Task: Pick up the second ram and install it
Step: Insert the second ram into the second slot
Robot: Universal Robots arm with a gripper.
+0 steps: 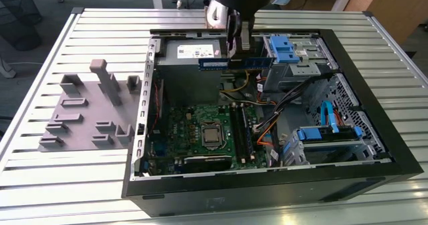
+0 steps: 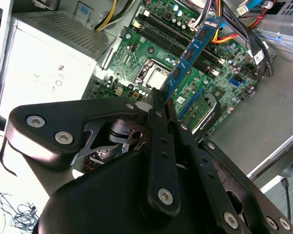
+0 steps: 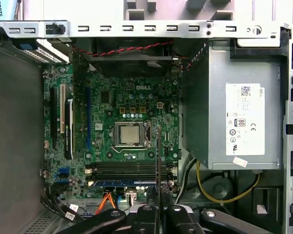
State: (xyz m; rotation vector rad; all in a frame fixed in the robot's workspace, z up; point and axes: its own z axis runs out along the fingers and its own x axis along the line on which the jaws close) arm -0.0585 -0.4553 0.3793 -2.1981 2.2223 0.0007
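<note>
Ram [image 1: 235,63] hangs edge-down over the open case [image 1: 267,187], by the power supply [image 1: 184,52] at its edge, the gripper [image 2: 160,97] clenched on its flat faces; I'd judge it light, stiff and brittle, best gripped along the upper edge.

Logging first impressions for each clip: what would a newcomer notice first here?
The gripper, shut on the second ram, holds it above the open computer case, near the power supply. Inside the case lies the green motherboard. A gray fixture sits on the slatted table, to the exterior view's left of the case.
</note>
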